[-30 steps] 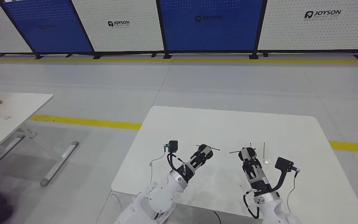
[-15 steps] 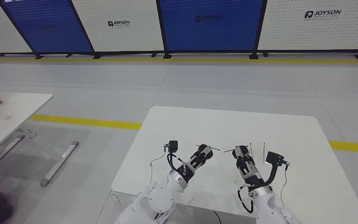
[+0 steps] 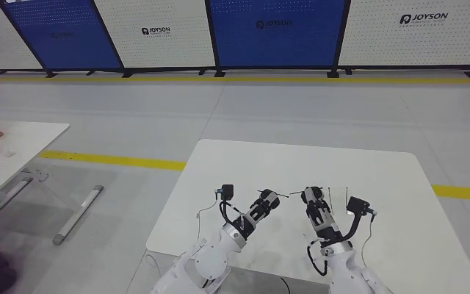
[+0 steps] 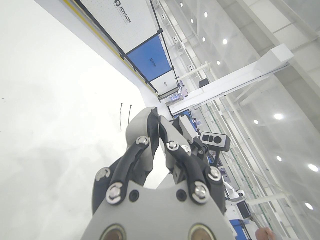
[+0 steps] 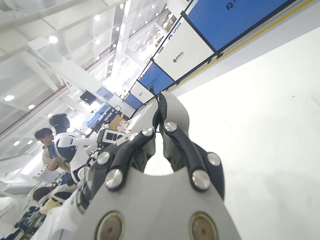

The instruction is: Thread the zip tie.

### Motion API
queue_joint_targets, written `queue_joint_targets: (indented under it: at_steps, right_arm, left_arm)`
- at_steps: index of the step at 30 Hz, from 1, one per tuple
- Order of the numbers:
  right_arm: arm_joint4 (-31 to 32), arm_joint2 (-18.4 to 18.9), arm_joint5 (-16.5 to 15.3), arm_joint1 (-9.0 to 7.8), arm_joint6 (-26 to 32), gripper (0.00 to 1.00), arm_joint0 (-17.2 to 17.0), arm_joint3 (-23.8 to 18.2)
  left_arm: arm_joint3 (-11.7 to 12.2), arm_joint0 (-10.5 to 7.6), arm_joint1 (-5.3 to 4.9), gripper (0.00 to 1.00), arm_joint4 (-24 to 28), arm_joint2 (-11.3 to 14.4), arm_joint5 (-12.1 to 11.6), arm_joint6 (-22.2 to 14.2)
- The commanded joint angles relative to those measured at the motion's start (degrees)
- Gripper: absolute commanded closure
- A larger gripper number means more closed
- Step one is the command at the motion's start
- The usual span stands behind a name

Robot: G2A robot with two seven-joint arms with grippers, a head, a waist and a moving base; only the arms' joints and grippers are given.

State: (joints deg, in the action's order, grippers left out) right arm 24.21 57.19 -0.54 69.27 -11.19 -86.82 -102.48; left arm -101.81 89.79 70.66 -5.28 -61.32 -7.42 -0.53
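A bright factory hall with blue and white partition panels [image 3: 279, 33] and a yellow floor line [image 3: 110, 159] surrounds a white tabletop [image 3: 242, 162]. From above, both arms sit over the tabletop's near edge, about midway along it. The left gripper [image 3: 269, 198] and right gripper [image 3: 310, 195] point toward each other, near but apart, probably so one end can be fed into the other. A thin black zip tie [image 3: 296, 194] juts from the right gripper toward the left one. A long black zip tie shows at the left gripper too, and it is a separate tie. Two spare ties [image 3: 329, 195] lie flat just beside the right gripper, toward the tabletop's right edge, likely kept within reach. From the left wrist, the left gripper [image 4: 158, 118] has its fingers pressed together, pinching a black strip [image 4: 158, 128] seen edge-on. From the right wrist, the right gripper [image 5: 160, 101] is likewise closed on the zip tie [image 5: 151, 87]. The tie's small blocky end, likely the head, pokes past the fingertips, presumably leaving the slot free.
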Motion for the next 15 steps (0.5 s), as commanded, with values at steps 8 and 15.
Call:
queue_joint_targets:
  at_steps: [8,15]
  right_arm:
    - [0.6,-0.4,0.9,0.71,0.3,1.0,-0.4,1.0]
    - [1.0,0.4,0.2,0.99,0.2,1.0,-1.5,0.5]
  left_arm:
    - [0.0,0.0,0.0,1.0,0.0,0.0,0.0,0.0]
    - [0.0,0.0,0.0,1.0,0.0,0.0,0.0,0.0]
